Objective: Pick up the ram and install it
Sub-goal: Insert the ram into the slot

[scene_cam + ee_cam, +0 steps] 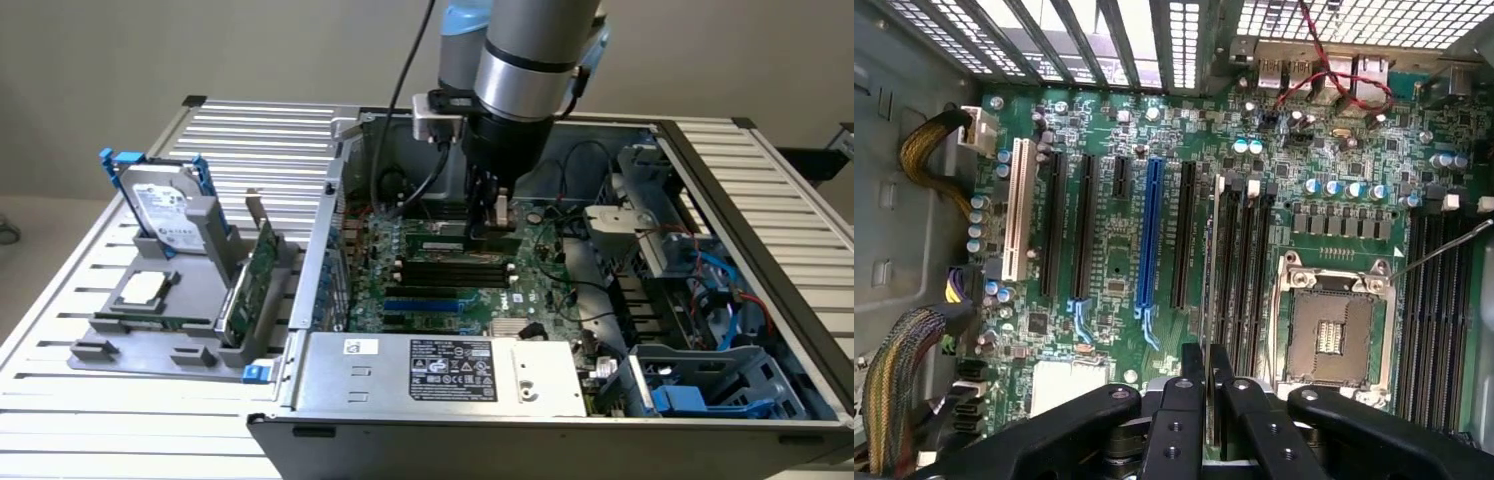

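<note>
Gripper [1207, 362] noted with jaws nearly together, judged to be clamped on the ram [1210, 260], which is seen edge-on as a thin pale strip running out from between the fingers. The strip is lined up over the memory slot at the edge of the bank of memory slots [1249, 270], on the side nearest the blue expansion slot [1147, 240], next to the open CPU socket [1334, 330] on the motherboard [1114, 130]. In the exterior view the arm is lowered into the open computer case [534, 440], directly above that bank. Progress, as judged: pick-up done and the ram carried to its slot; whether it is touching the slot, partly entered or seated cannot be told, so installation is not recorded as complete. Writing: a white and black label [451, 368] is carried on the power supply [347, 385], text too small to be read; the hard drive [171, 215] standing in the grey holder [134, 350] beside the green expansion card [254, 285] also bears an unreadable label. A Dell logo could be made out on the motherboard.
</note>
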